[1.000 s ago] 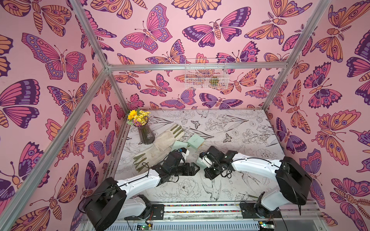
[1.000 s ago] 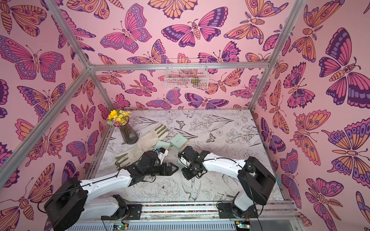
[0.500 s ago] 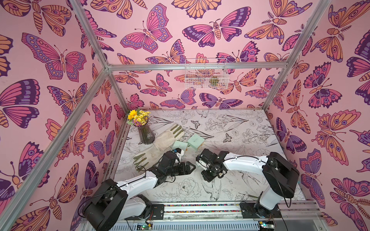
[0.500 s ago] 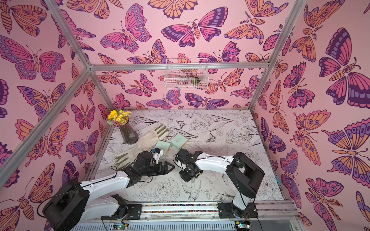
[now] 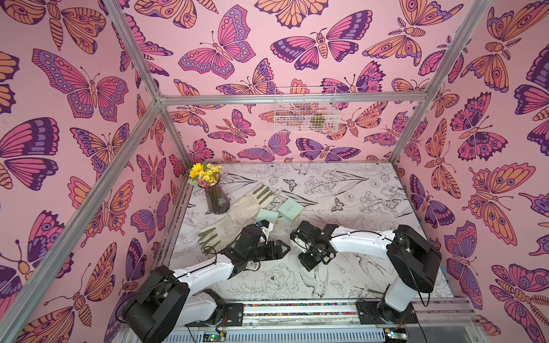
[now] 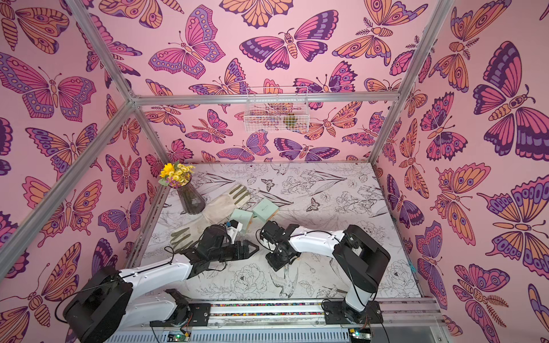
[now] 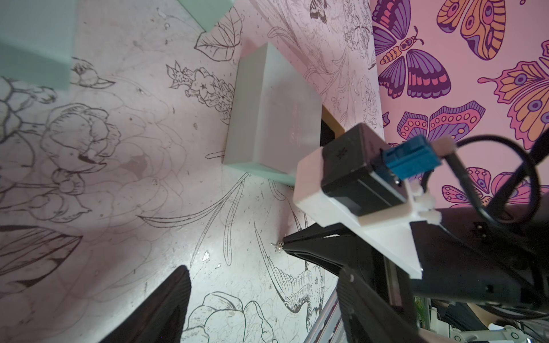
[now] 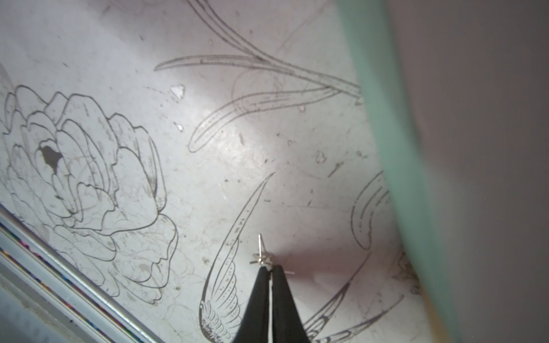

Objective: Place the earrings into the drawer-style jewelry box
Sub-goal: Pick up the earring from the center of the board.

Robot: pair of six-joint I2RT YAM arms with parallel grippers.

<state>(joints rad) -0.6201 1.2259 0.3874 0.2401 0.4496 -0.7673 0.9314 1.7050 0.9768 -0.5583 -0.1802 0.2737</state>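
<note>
Near the jewelry box (image 7: 273,118), right pincer (image 8: 269,268) clamps a star earring (image 8: 260,259); left pincer (image 5: 283,251) stands apart

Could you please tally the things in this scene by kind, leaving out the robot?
Boxes: 3
Gloves: 2
Vase of flowers: 1
Wire basket: 1
Earring: 1
Green item in the basket: 1
Total: 9

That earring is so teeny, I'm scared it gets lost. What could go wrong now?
The right gripper pinches the star earring only at its very fingertips, so it might slip or twist out and be hard to spot on the busily drawn table. In the left wrist view the jewelry box shows just a narrow dark opening, partly hidden, so the earring could catch the edge or drop outside.
</note>
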